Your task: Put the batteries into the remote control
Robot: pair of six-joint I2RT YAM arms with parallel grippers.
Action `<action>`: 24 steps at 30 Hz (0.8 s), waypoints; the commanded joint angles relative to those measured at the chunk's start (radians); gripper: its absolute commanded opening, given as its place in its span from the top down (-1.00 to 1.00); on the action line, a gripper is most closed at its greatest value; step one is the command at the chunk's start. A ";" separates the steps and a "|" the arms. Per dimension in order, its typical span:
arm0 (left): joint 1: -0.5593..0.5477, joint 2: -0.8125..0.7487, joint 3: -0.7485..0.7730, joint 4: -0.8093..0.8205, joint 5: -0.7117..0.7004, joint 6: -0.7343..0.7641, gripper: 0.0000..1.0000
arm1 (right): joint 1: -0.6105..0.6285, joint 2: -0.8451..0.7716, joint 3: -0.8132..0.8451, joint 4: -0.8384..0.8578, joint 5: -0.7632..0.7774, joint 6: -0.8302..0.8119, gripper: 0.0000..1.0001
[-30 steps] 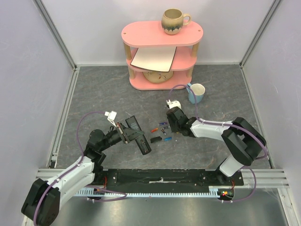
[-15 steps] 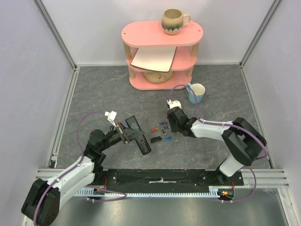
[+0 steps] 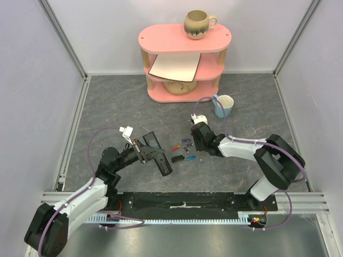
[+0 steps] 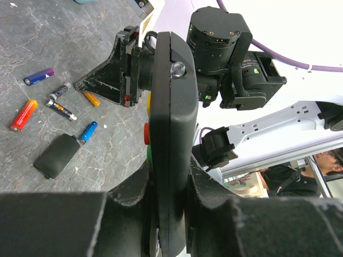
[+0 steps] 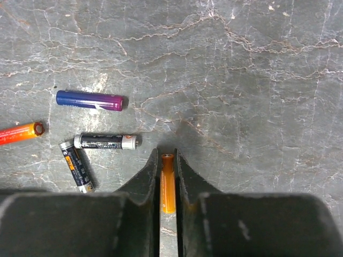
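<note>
While one remote (image 4: pixel 169 134) is held, six batteries (image 4: pixel 38 76) (one between the right tool's fingers).

We see the remote control (image 4: pixel 170 123), slim and black, clamped edge-on in the left tool (image 4: pixel 170 174). It is held off the tabletop, reaching out past the fingertips, with red, green and yellow buttons showing along one face.

An orange battery (image 5: pixel 168 187) lies flat in the slot between the right tool's (image 5: pixel 168 160) fingers, lengthwise along them; we cannot tell whether they pinch it. The others lie flat between the two tools:
- a blue-purple battery (image 5: pixel 89 100)
- two black batteries (image 5: pixel 104 141), close together at an angle
- a red-orange battery (image 5: pixel 19 133), farther from the right tool
- a blue battery (image 4: pixel 88 131), nearer the right tool
</note>
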 commanded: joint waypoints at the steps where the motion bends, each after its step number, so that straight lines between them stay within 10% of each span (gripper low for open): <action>1: 0.005 -0.004 0.000 0.054 -0.003 0.005 0.96 | -0.002 0.001 -0.027 -0.089 -0.001 0.015 0.93; 15: -0.006 0.178 0.083 0.151 -0.023 -0.027 0.96 | 0.104 -0.675 -0.066 -0.014 0.005 -0.033 1.00; 24: -0.060 0.370 0.182 0.267 -0.081 -0.081 0.96 | 0.285 -0.713 -0.059 0.158 0.008 -0.056 1.00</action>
